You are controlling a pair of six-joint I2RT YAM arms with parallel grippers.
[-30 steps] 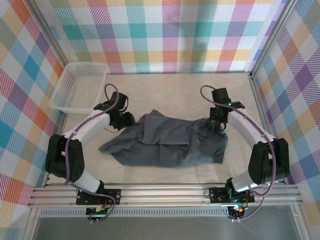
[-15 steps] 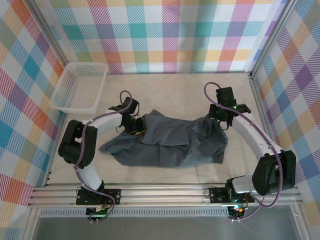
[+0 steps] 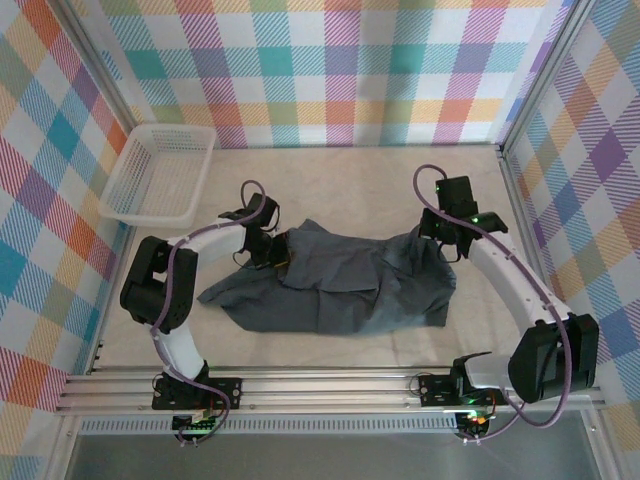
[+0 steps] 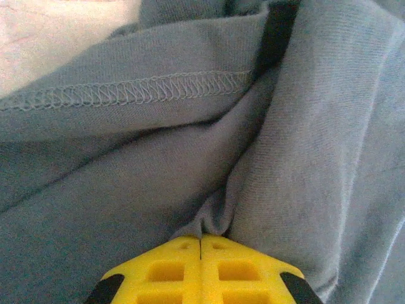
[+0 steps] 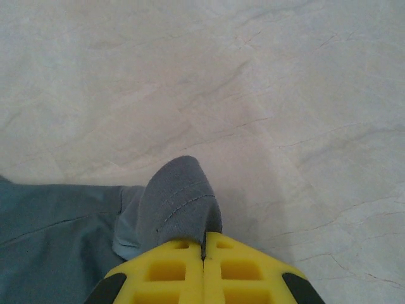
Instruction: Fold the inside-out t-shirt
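L tool (image 4: 200,239) & R tool (image 5: 204,240) each clamped on crumpled t-shirt (image 3: 340,285) edge

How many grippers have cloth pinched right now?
2: left gripper shut on the slate blue-grey cloth t-shirt at its far-left edge; right gripper shut on its far-right corner.

A crumpled slate blue-grey cloth t-shirt (image 3: 340,285) covers the middle of the cream counter (image 3: 340,175). A white plastic mesh basket (image 3: 160,175) blocks the far left corner. The far strip and near edge lie bare.
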